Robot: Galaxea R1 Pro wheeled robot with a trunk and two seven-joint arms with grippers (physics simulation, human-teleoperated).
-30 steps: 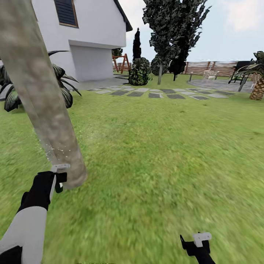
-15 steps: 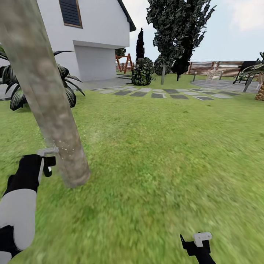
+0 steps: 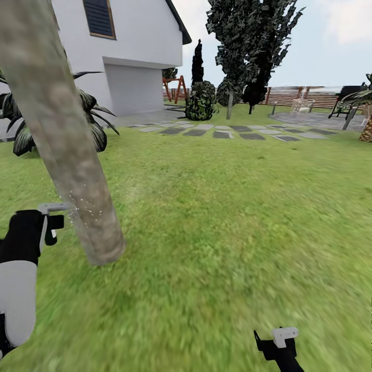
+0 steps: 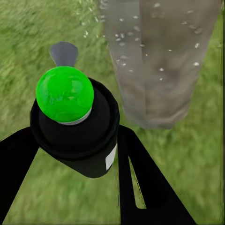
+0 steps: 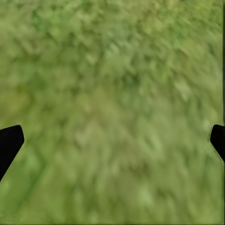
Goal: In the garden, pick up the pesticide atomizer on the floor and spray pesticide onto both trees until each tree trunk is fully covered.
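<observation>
A thick, mottled grey-brown tree trunk (image 3: 62,129) leans across the left of the head view, rising from the grass. White spray specks (image 3: 85,209) dot its lower part. My left gripper (image 3: 49,227) is shut on the pesticide atomizer (image 3: 51,230), just left of the trunk and apart from it. In the left wrist view the atomizer (image 4: 75,126) is a dark bottle with a bright green round top and a grey nozzle, held in the left gripper (image 4: 77,164), with the speckled trunk (image 4: 159,61) close ahead. My right gripper (image 3: 276,343) hangs low over the lawn, its fingers wide apart (image 5: 112,140).
A spiky dark plant (image 3: 20,129) grows behind the trunk beside a white house (image 3: 134,57). Stepping stones (image 3: 222,132) cross the lawn toward dark narrow trees (image 3: 248,51), a slat fence (image 3: 289,95) and a paved patch (image 3: 310,119). Open grass spreads to the right.
My left gripper has carried the atomizer leftward and higher in the head view, off the trunk's base. The camera shifted slightly between the earliest frame and the one after it. The right gripper stayed put.
</observation>
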